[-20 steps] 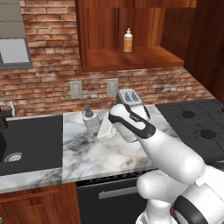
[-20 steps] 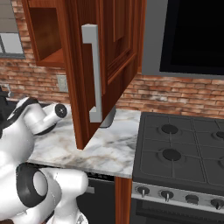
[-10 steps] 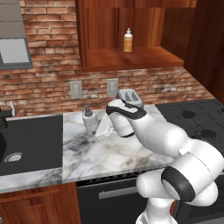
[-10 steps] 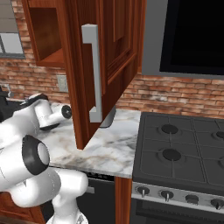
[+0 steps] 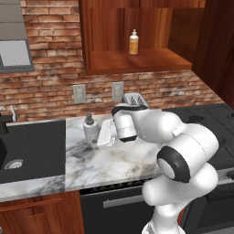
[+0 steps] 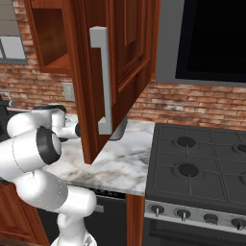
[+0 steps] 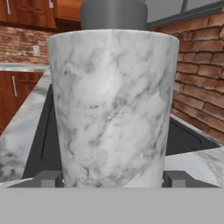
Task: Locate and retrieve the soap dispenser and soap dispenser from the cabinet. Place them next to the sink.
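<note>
The grey-white marbled soap dispenser (image 5: 90,130) with its dark pump head is held upright just above the marble counter, just right of the black sink (image 5: 32,146). My gripper (image 5: 98,136) reaches it from the right and is shut on its lower body. In the hand view the dispenser (image 7: 113,105) looms close, with a dark fingertip (image 7: 48,177) pressed against each side of its base. The small orange soap dispenser (image 5: 133,42) with a white cap stands on the shelf of the reddish-brown cabinet (image 5: 137,63), high above the arm.
A silver toaster (image 5: 135,98) sits against the brick wall behind my wrist. The open cabinet door (image 6: 120,72) with its grey handle hangs over the counter. A black stovetop (image 6: 202,163) lies to the right. Bare marble counter (image 5: 114,162) stretches in front of the arm.
The arm's elbow has swung forward. The hand stays at the marbled dispenser, which has sunk slightly toward the counter beside the sink.
</note>
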You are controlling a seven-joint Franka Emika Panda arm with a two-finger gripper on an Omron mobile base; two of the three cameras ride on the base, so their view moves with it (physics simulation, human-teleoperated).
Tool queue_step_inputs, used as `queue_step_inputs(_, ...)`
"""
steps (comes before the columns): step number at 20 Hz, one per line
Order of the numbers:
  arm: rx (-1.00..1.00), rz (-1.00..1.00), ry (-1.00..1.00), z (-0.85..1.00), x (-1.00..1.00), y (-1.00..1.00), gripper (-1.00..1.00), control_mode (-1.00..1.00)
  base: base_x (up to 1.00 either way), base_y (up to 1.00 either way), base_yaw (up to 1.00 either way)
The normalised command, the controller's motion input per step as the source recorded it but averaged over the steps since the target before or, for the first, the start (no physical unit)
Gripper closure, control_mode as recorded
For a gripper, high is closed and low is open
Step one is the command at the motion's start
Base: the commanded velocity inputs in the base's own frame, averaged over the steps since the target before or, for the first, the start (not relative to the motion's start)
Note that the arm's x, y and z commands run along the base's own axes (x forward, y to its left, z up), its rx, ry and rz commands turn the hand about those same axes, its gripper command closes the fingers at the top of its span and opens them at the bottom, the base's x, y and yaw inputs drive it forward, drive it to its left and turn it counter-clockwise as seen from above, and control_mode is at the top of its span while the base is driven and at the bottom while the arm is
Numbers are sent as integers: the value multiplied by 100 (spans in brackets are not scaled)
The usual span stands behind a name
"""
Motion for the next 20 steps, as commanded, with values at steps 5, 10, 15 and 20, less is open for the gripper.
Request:
queue_step_inputs(5,-2,0,-2,-20,20,7,100,-100,0,0,0)
queue_step_inputs(10,-6,0,1,-4,14,8,100,-100,0,0,0)
queue_step_inputs(15,0,0,0,0,13,12,100,-100,0,0,0)
queue_step_inputs(20,0,1,0,-12,16,20,100,-100,0,0,0)
